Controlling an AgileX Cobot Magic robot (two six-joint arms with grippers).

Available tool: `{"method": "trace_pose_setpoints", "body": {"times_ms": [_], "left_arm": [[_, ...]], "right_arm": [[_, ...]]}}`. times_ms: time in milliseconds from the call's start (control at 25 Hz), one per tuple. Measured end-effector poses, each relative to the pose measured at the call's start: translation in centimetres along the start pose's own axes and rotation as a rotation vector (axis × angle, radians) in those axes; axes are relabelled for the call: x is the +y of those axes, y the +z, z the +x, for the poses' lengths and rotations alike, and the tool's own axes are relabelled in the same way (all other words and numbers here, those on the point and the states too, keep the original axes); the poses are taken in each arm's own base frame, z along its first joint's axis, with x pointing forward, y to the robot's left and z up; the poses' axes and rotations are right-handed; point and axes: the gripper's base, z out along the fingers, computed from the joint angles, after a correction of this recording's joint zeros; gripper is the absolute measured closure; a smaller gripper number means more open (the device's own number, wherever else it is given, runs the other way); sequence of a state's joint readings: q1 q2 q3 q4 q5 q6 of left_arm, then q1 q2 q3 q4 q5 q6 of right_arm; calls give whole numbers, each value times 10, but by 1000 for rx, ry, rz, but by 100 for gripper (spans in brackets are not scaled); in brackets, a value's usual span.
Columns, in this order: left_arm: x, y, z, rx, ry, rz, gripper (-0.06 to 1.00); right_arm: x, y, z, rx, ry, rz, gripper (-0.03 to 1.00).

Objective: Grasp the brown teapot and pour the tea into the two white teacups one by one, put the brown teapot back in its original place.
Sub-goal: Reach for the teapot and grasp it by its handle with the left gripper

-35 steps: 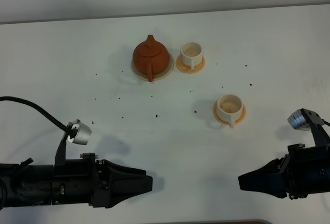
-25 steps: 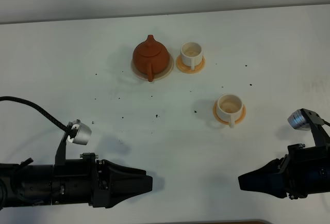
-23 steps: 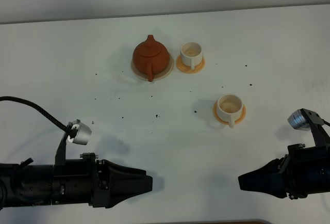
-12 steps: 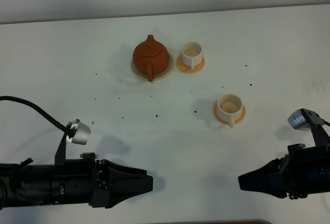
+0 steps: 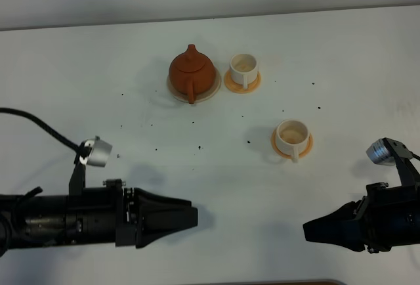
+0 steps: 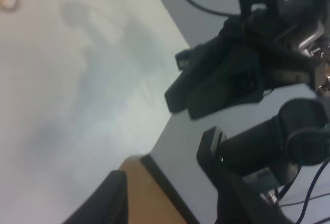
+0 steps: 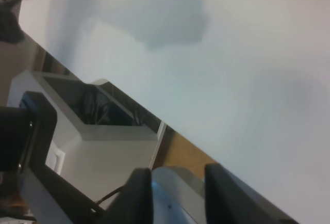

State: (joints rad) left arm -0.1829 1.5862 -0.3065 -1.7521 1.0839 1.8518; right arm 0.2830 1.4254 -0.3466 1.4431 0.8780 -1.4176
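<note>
well, both arms sit low at the near edge of the table, far from the teapot, which stands upright on its coaster toward the far side

one cup is just beside it on the right; the other cup stands nearer to me and further right, and each is on an orange saucer

left gripper: in the wrist view its fingers stand wide apart with nothing between them; right gripper: fingers parted too, and empty

i'd treat the pot as stiff, brittle clay, smooth enough to slip, and heavier than it looks if it is full; whether it is, i can't see; the small lid may be loose, so a steep tilt could drop it

its long axis runs near to far: the handle points back toward the arms and the spout points away to the far edge

i'd take it by the handle, since the round body looks too wide and curved for a sure pinch, and coming straight in from my side suits that

pouring right will need the spout swung round toward the cups
</note>
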Motion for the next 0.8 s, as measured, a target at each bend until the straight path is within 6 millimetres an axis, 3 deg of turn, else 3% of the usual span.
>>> {"method": "trace_pose_setpoints", "body": {"times_ms": [520, 800], "left_arm": [[-4, 5, -62, 62, 38, 39, 54], [-8, 5, -101, 95, 82, -4, 54]], "right_arm": [[-2, 0, -8, -76, 38, 24, 73], [-3, -9, -50, -169, -38, 110, 73]]}}
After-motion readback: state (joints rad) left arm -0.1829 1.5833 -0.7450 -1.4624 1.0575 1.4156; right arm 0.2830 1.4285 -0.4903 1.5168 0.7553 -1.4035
